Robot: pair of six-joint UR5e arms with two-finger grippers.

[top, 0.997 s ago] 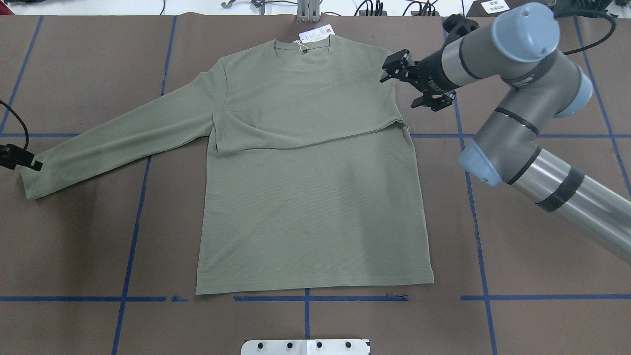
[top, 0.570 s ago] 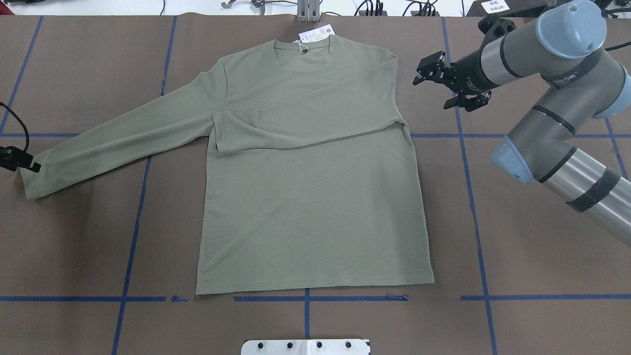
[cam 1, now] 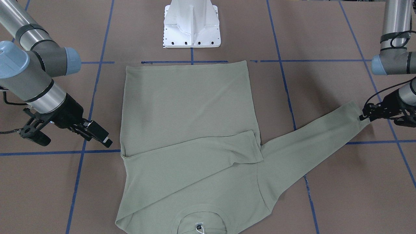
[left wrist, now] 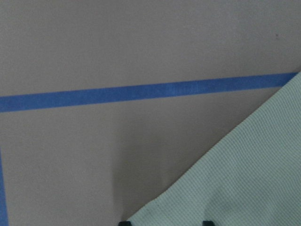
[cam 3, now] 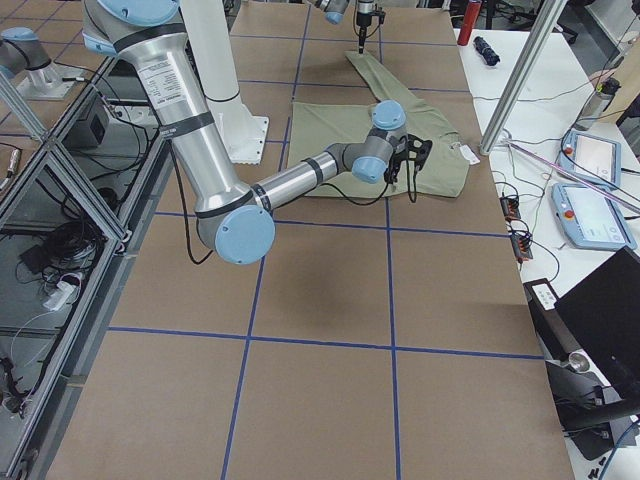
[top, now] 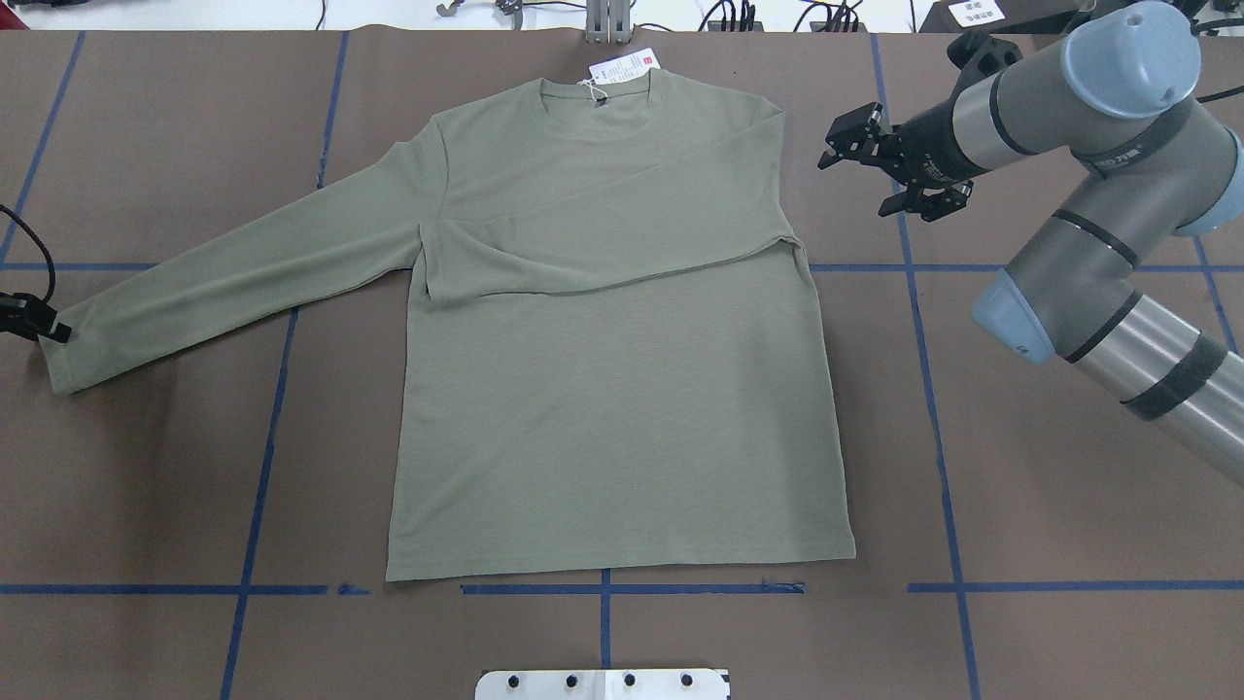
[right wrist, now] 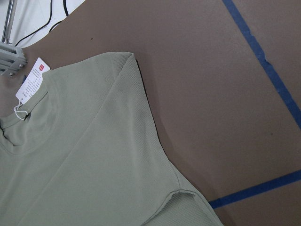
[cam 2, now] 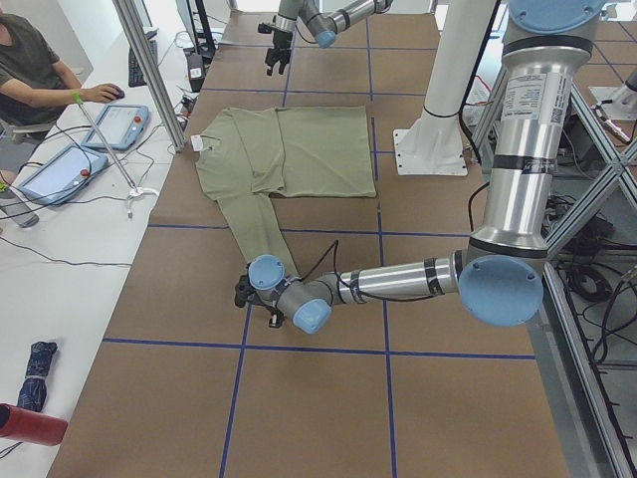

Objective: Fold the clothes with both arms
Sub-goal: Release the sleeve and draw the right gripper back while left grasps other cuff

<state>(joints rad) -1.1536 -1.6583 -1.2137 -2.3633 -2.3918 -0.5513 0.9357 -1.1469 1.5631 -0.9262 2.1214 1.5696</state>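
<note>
Shirt [top: 622, 408] lies flat, centre of the table [top: 1020, 486], collar toward the top of the overhead frame. One sleeve [top: 603, 243] is already folded across the chest. The other sleeve [top: 233, 282] runs out to the left edge.

Left gripper [top: 34, 326] sits at that sleeve's cuff [top: 68, 355]. In its wrist view two dark tips show at the bottom edge with cloth between them. It has not clamped yet.

Right gripper [top: 855, 185] is wide open and holds nothing. It hangs upper right in the overhead frame, just off the shirt's shoulder and apart from it.

Risks as we see them:
- The left bite looks to be on the very edge of the cuff. A shallow pinch could slip on lift and drop the sleeve short or twisted.
- Pulling outward rather than up and over would drag the body and skew the hem.
- Nothing pins the body, so carrying the sleeve across low could rumple the sleeve already folded.
- If the right gripper goes in at the shoulder, the hang tag [top: 622, 70] string is close enough to snag.
</note>
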